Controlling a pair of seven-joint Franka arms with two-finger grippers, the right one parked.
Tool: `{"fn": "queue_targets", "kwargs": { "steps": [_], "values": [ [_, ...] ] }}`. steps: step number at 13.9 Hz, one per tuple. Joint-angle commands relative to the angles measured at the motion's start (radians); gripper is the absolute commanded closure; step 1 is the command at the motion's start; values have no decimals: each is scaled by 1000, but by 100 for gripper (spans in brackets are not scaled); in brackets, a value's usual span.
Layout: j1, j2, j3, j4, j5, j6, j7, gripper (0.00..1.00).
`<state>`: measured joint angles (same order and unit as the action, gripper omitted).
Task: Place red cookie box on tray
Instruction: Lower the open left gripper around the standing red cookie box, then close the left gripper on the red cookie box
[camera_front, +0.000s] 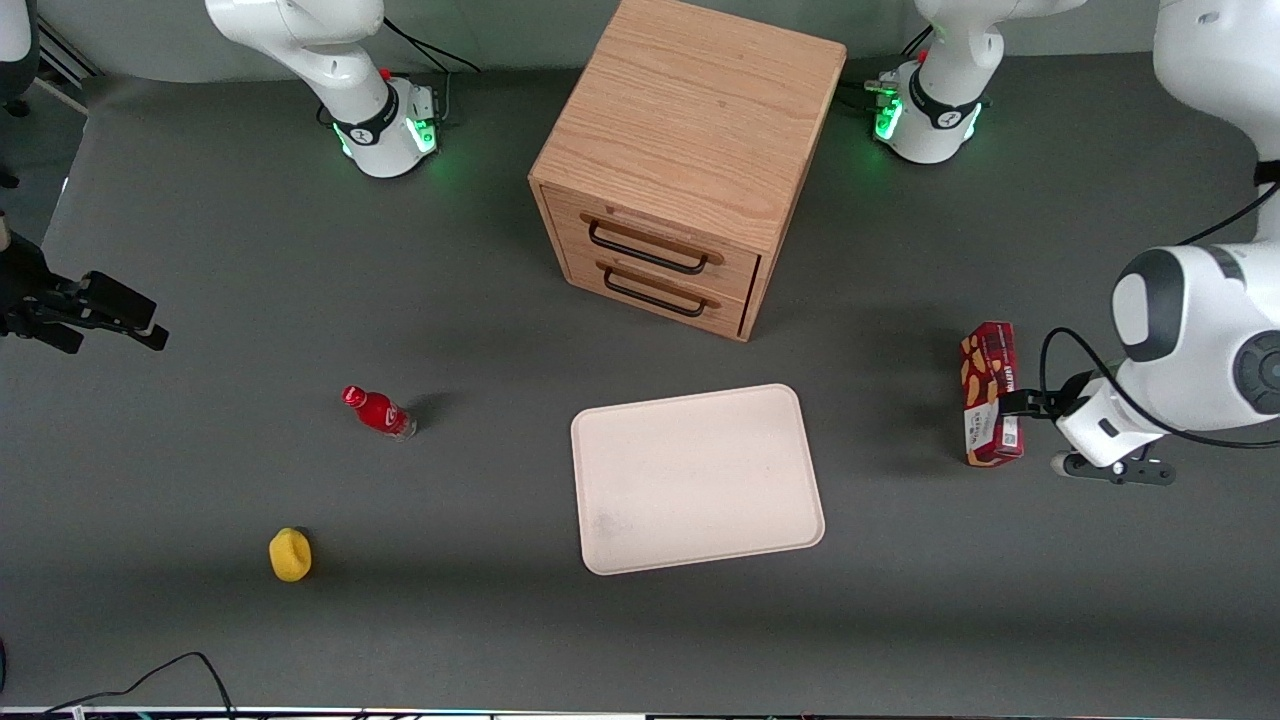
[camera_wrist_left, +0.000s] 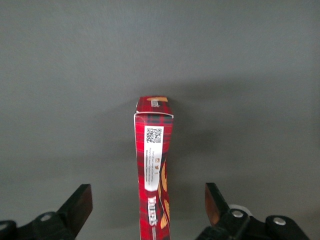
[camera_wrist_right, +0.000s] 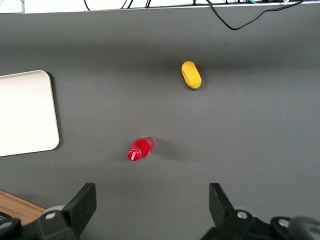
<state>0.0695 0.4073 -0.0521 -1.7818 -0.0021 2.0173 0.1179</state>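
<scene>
The red cookie box (camera_front: 990, 393) lies on its narrow side on the table toward the working arm's end, apart from the tray. The pale cream tray (camera_front: 700, 480) lies flat in front of the drawer cabinet, nearer the front camera, with nothing on it. Its corner also shows in the right wrist view (camera_wrist_right: 25, 112). My left gripper (camera_front: 1010, 405) is high over the box, on the side away from the tray. In the left wrist view the gripper (camera_wrist_left: 147, 205) is open, with the box (camera_wrist_left: 154, 165) below, seen between the fingers (camera_wrist_left: 80, 202) and a gap on each side.
A wooden two-drawer cabinet (camera_front: 690, 160) stands farther from the front camera than the tray. A small red bottle (camera_front: 378, 411) and a yellow object (camera_front: 290, 554) lie toward the parked arm's end; both show in the right wrist view, bottle (camera_wrist_right: 140, 149) and yellow object (camera_wrist_right: 191, 74).
</scene>
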Motion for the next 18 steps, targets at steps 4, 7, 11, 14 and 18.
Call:
{"fn": "queue_targets", "kwargs": {
  "steps": [4,7,11,14,18],
  "values": [
    [-7,-18,0,-129,8,100,-1,3],
    [-7,-50,0,-201,14,148,-1,16],
    [1,-94,0,-310,25,258,5,45],
    [-11,-85,0,-295,46,244,0,100],
    [-40,-7,-2,-51,48,9,-7,100]
  ]
}}
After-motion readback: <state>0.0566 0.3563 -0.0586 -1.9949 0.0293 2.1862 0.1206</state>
